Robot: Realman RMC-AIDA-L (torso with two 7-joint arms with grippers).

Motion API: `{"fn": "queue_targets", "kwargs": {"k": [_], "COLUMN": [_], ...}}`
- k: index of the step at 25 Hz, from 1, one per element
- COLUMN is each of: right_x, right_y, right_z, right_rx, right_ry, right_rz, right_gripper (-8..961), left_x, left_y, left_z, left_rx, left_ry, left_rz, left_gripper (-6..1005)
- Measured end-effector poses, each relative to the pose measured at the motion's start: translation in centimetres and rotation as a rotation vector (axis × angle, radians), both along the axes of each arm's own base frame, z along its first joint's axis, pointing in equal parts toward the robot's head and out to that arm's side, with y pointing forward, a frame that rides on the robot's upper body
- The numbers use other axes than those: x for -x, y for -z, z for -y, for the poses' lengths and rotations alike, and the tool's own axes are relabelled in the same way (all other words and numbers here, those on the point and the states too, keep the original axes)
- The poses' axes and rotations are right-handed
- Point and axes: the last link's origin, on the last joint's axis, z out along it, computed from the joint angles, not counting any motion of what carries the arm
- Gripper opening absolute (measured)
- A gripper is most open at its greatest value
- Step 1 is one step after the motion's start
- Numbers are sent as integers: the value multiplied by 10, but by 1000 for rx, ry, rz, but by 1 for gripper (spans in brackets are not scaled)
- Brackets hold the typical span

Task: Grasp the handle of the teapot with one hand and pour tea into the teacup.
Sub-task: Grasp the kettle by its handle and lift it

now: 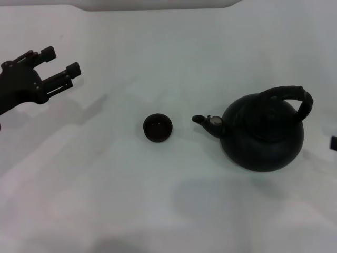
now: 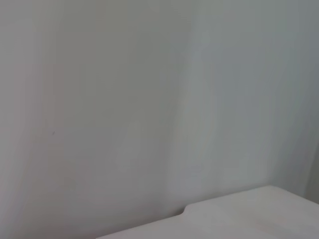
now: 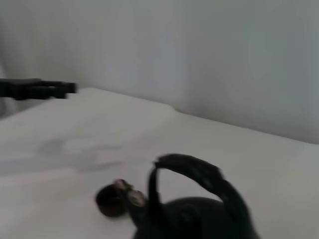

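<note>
The black teapot [image 1: 263, 136] stands upright on the white table at the right, its spout pointing left toward the teacup [image 1: 157, 127]. Its arched handle [image 1: 288, 94] stands over the lid. The small dark teacup sits a short gap left of the spout tip. My left gripper [image 1: 60, 61] is open and empty at the far left, well away from both. Only a dark sliver of my right gripper [image 1: 334, 142] shows at the right edge, just right of the teapot. The right wrist view shows the teapot [image 3: 194, 219], its handle [image 3: 197, 169] and the teacup [image 3: 108, 201] close below.
The white table [image 1: 168, 211] stretches under everything, with its far edge [image 1: 158, 6] at the top. The left wrist view shows only a pale wall [image 2: 149, 99] and a table corner [image 2: 239, 214]. My left gripper [image 3: 37, 88] shows far off in the right wrist view.
</note>
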Motion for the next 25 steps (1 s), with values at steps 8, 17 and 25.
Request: {"fn": "queue_targets", "kwargs": {"k": [8,17,25], "right_x": [0,2,1], "right_y": [19,29,42], "right_z": [-24,-46,-57], "right_rx": [18,9,24], "right_ry": [-6,-44,-53], "right_rz": [-41,-29,-40], "right_gripper": [813,802,792], "left_x": [-4,-2,1], "left_y": [1,2,1], "left_z": [-3,1,2], "left_rx": [5,14,7], "left_ry": [18,17,5], "left_rz": [4,4,3], "left_gripper": [778,774,775]}}
